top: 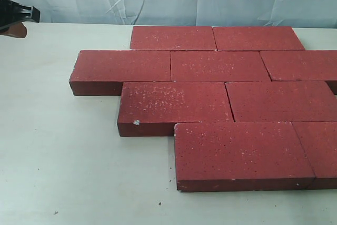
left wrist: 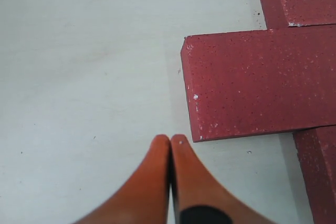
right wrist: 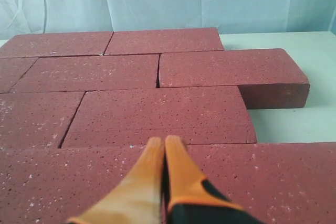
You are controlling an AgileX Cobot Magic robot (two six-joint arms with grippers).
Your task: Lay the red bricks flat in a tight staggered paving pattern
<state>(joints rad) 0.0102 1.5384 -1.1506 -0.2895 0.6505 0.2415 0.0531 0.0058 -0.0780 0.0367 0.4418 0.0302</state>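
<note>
Across the table (top: 63, 156), from its centre out to three o'clock in the exterior view, the red bricks (top: 218, 66) lie flat in four touching rows, each offset so the joints stagger. Your left gripper (left wrist: 170, 139) sits pinched together and empty at ten o'clock, clear of the paving. Your right gripper (right wrist: 164, 140), likewise closed on nothing, is held still well above table height, outside the exterior view.

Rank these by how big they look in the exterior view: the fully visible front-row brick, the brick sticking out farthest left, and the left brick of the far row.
1. front-row brick
2. leftmost brick
3. far-row left brick
All three look like the same kind of brick, so the order likely reflects nearness to the camera, not true size.
</note>
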